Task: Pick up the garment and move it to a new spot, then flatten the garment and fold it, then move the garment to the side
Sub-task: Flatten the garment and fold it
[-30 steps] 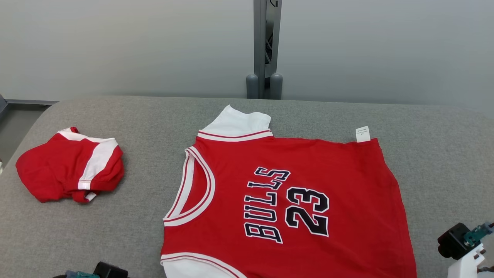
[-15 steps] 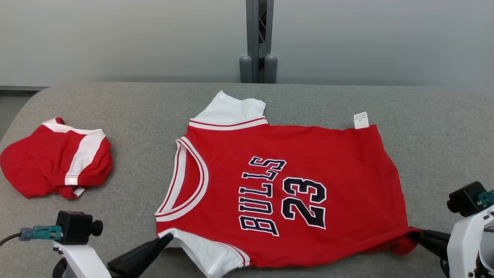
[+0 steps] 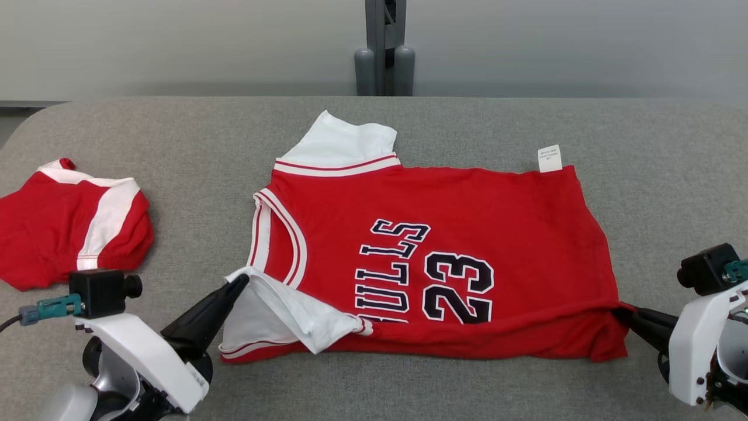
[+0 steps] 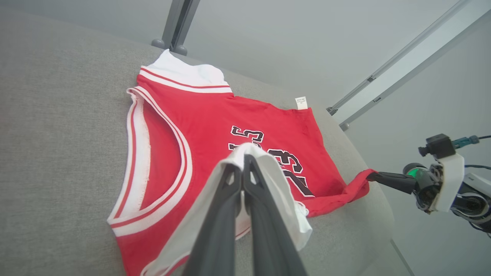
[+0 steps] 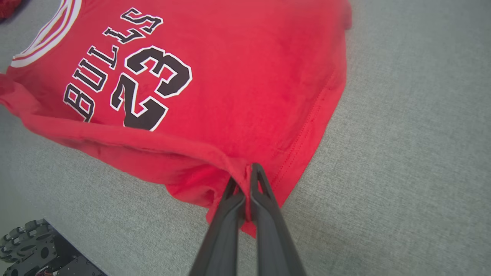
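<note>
Grey table (image 3: pixel 175 134), red jersey (image 3: pixel 467 210) — near edge lifted

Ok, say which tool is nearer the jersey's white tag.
Right. The right tool grips the jersey at its hem, the tag end; the left tool holds its sleeve, the other end.

Bright, even, soft light, faint shadows, sharp focus; wrist views bend at edges.

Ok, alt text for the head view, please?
A red Bulls 23 jersey lies on a grey table, both grippers shut on its near edge: the left gripper on the white sleeve, the right gripper on the hem corner. A bunched red-and-white garment lies at left.
</note>
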Controlling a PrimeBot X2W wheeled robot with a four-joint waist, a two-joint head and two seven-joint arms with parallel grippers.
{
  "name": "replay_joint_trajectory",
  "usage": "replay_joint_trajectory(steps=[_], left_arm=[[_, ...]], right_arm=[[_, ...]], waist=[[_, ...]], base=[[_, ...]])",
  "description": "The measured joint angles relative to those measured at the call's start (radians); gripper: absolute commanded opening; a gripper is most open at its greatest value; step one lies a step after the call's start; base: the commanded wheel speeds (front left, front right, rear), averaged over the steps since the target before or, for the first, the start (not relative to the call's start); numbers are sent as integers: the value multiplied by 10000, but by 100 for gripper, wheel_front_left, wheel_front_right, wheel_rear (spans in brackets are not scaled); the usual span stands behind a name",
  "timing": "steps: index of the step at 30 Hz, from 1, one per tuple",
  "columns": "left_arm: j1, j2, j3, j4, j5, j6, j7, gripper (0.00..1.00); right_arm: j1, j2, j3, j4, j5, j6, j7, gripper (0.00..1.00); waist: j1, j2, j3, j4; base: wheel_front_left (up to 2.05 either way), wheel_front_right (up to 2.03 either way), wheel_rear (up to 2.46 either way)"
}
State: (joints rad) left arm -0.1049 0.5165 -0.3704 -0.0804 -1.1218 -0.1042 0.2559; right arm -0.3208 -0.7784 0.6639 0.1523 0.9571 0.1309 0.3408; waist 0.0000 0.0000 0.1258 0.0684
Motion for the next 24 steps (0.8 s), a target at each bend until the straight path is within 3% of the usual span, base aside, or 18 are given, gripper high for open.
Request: replay_joint_trajectory(steps=[11,23,24], left_arm=[[-1305,-640,-176,1450,959,610,-564,0],[-2122,-1110,-399,2876,1559,633,-1174,0],[-2148,-1166,-439,2955,1620,629,-1221,75]], right_arm=[[-558,477,-148,593,-416,0,-128,0],[-910,589,211,940,-491,0,65,0],[-930,600,203,984,-518,0,46,44]], waist=[[0,0,665,-117],[0,0,1209,-266],[0,0,1230,-264]], base=[[0,0,0],[0,0,0],[0,0,0]])
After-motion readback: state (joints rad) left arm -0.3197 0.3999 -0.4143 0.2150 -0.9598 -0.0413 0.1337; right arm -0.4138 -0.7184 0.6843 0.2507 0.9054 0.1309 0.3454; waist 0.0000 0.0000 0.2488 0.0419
